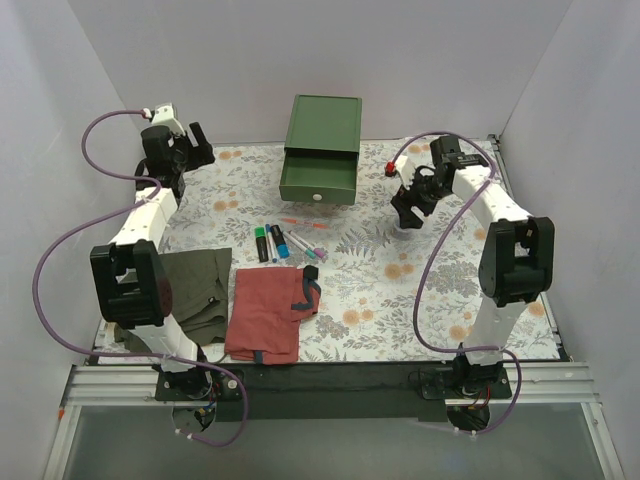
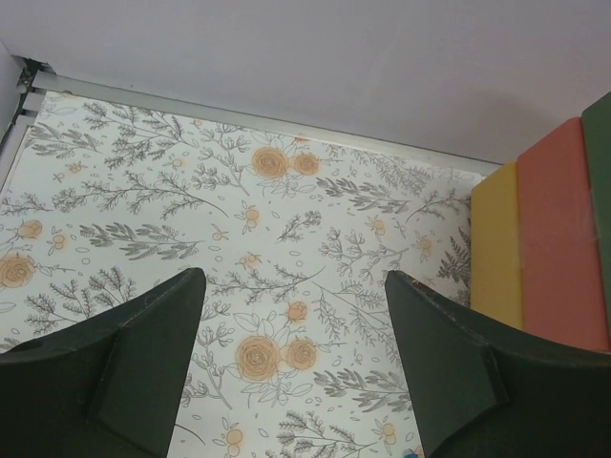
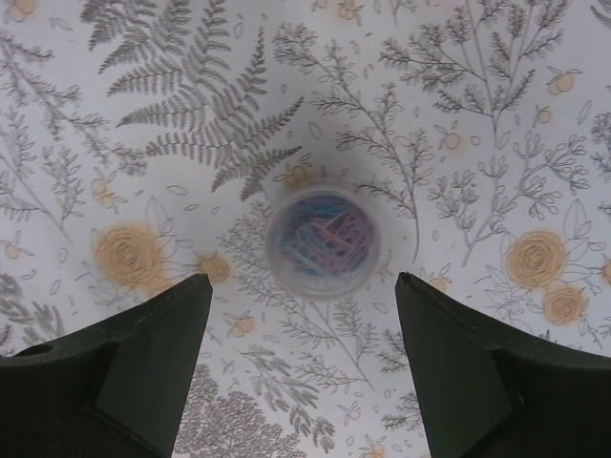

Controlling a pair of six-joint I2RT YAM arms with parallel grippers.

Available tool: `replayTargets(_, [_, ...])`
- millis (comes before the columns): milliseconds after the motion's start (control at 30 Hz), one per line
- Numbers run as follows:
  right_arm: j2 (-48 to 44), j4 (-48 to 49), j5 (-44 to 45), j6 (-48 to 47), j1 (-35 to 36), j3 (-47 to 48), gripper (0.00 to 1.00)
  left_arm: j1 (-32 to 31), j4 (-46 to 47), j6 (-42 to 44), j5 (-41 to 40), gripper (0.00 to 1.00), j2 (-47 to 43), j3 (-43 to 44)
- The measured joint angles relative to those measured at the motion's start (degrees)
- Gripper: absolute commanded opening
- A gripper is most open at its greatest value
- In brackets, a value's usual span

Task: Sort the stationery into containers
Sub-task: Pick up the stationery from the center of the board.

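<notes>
The green chest (image 1: 322, 128) stands at the back middle with one drawer (image 1: 318, 182) pulled out, its white knob (image 1: 318, 198) at the front. Its yellow (image 2: 496, 250) and red-orange (image 2: 563, 248) parts show at the right of the left wrist view. A green-capped black marker (image 1: 262, 243), a blue marker (image 1: 280, 241) and thin pens (image 1: 303, 240) lie in front of the chest. A small round tub of coloured clips (image 3: 323, 239) sits just ahead of my open right gripper (image 3: 301, 282), which hovers over it (image 1: 410, 215). My left gripper (image 2: 294, 275) is open and empty at the far left (image 1: 200, 140).
An olive folded cloth (image 1: 195, 285) and a red folded cloth (image 1: 268, 312) lie at the near left. White walls close the table on three sides. A metal rail (image 2: 286, 119) runs along the back wall.
</notes>
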Motion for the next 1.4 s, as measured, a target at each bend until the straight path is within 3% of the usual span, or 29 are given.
replayTargets(267, [6.9, 1.3, 0.4, -1.4, -0.9, 5.3, 0.87, -0.7, -1.7, 1.6, -0.3, 0.77, 3.2, 1.2])
replayTargets(1400, [8.1, 6.8, 2.7, -0.9, 1.7, -0.3, 0.91, -4.9, -2.6, 4.4, -6.6, 0.77, 3.2, 1.5])
